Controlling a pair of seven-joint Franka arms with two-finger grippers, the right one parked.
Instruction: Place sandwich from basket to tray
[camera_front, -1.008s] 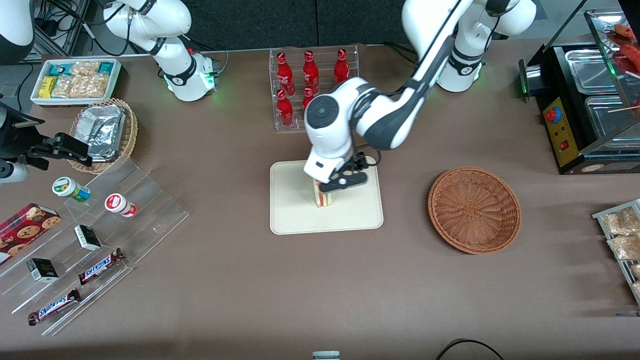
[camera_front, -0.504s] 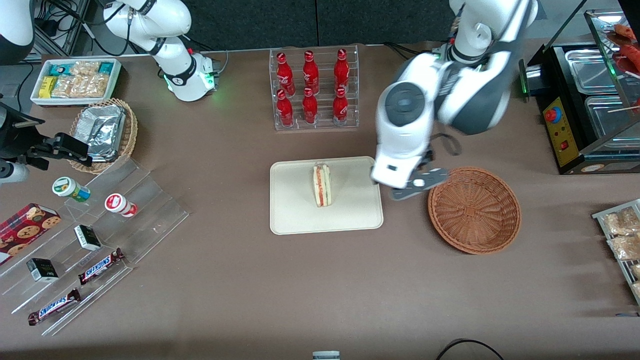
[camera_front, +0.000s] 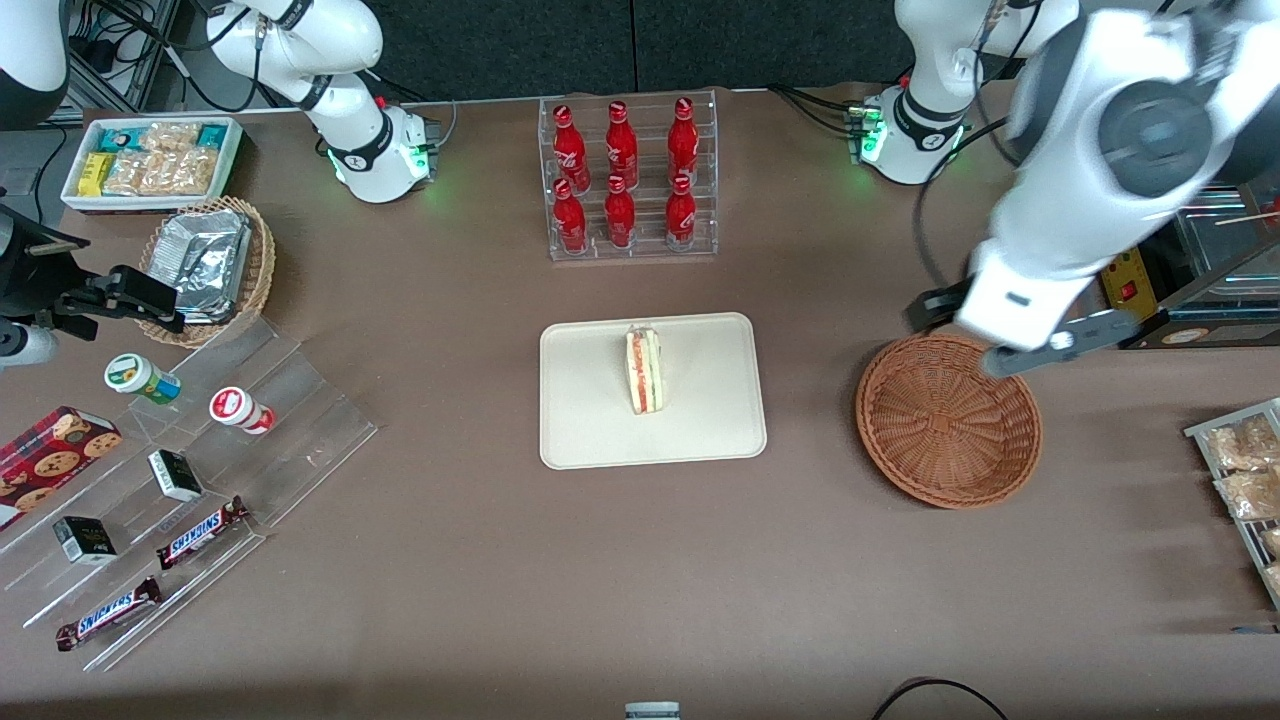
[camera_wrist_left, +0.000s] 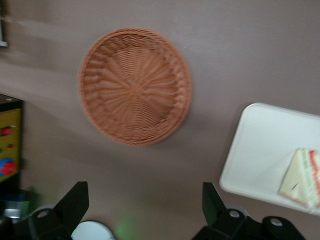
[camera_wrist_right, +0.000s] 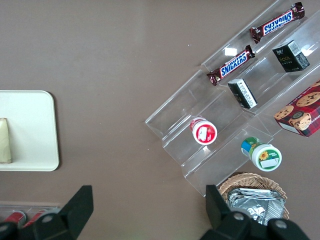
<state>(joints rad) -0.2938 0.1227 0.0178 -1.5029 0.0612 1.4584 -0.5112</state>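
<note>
The sandwich (camera_front: 644, 372) stands on its edge in the middle of the cream-white tray (camera_front: 700, 425), free of any grip. It also shows in the left wrist view (camera_wrist_left: 302, 177) on the tray (camera_wrist_left: 260, 150). The reddish-brown wicker basket (camera_front: 948, 420) is empty and lies beside the tray, toward the working arm's end; the left wrist view shows it (camera_wrist_left: 135, 85) from above. My left gripper (camera_front: 1010, 345) is open and empty, raised high over the basket's rim farther from the front camera. Its fingers (camera_wrist_left: 75, 202) stand wide apart with only table between them.
A clear rack of red bottles (camera_front: 625, 175) stands farther from the front camera than the tray. A black food warmer (camera_front: 1180, 200) and a rack of snack packets (camera_front: 1245, 470) flank the basket. A clear stepped stand (camera_front: 180, 480) with snacks lies toward the parked arm's end.
My gripper was down on the sandwich on the tray. It rose and swept toward the working arm's end to above the basket. The sandwich stays on the tray.
</note>
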